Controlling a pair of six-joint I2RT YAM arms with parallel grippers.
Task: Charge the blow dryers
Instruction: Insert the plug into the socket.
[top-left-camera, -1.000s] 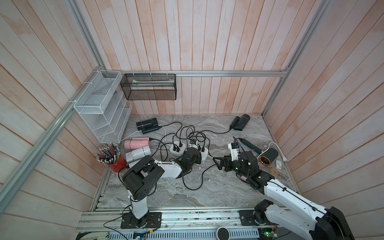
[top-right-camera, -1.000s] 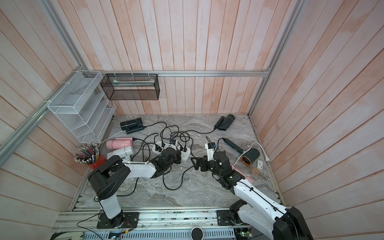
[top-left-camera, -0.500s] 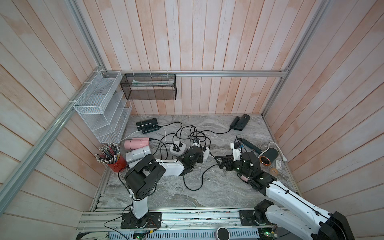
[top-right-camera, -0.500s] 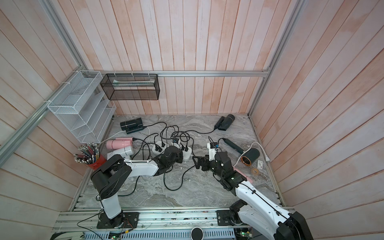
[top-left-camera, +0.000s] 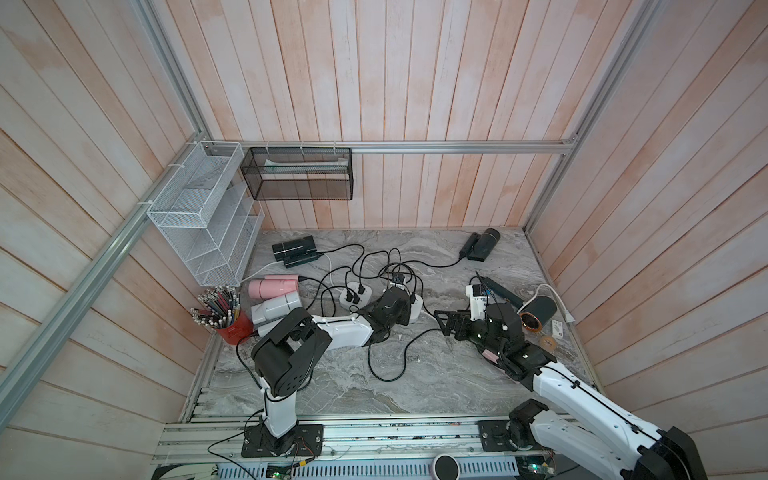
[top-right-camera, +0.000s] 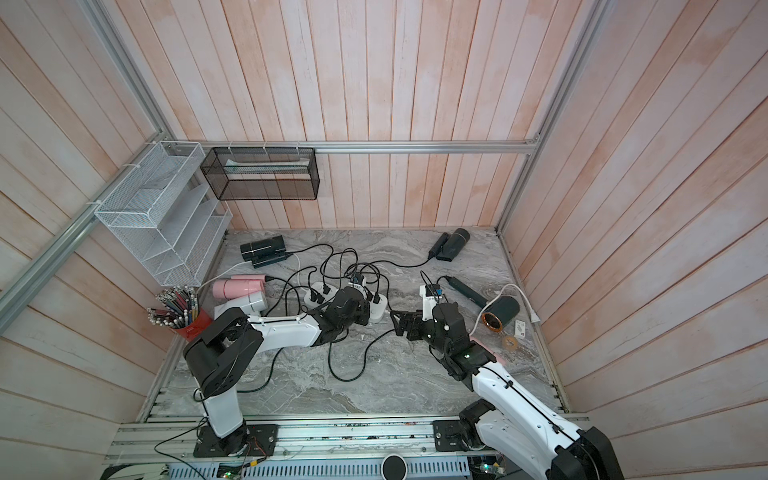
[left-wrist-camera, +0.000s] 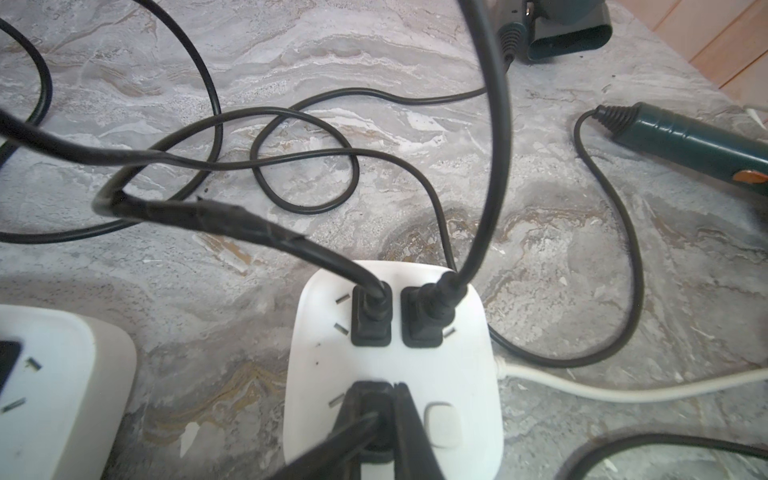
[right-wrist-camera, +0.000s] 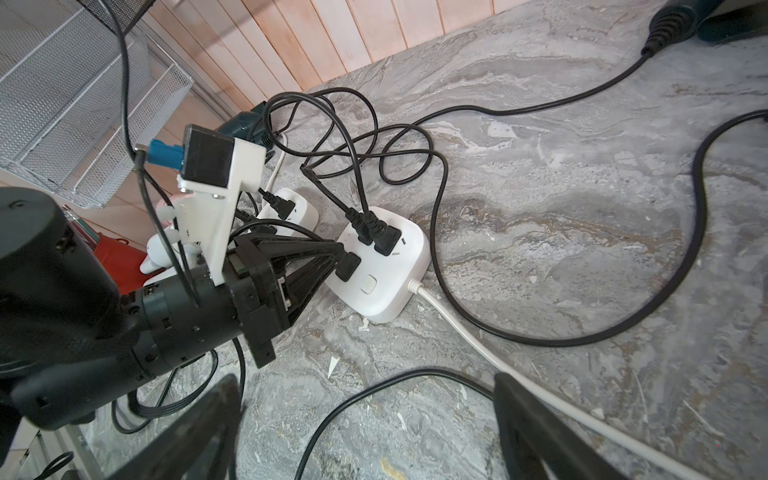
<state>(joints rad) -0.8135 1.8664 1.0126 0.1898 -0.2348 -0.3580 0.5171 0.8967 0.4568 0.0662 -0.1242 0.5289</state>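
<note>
My left gripper (left-wrist-camera: 376, 411) is shut on a black plug (left-wrist-camera: 374, 395), pressed against the face of a white power strip (left-wrist-camera: 316, 374) beside two seated plugs (left-wrist-camera: 371, 320). The right wrist view shows the same grip on that plug (right-wrist-camera: 347, 266). My right gripper (right-wrist-camera: 370, 415) stands open low over the table, with a black cord (right-wrist-camera: 374, 390) lying between its fingers. In a top view, blow dryers lie around: black (top-left-camera: 293, 249) and dark (top-left-camera: 482, 243) at the back, pink (top-left-camera: 272, 286) and pale grey (top-left-camera: 276, 307) at the left, and a dark one (top-left-camera: 536, 311) at the right.
A second white power strip (top-left-camera: 355, 293) lies left of the first amid tangled black cords. A red cup of pencils (top-left-camera: 226, 316) stands at the left edge. A white wire rack (top-left-camera: 203, 216) and a black mesh basket (top-left-camera: 297, 174) hang on the walls. A white cable (right-wrist-camera: 519, 374) runs off the strip.
My left gripper has edged a little to the back right with the plug, onto the power strip. The right arm has hardly shifted and stays open.
</note>
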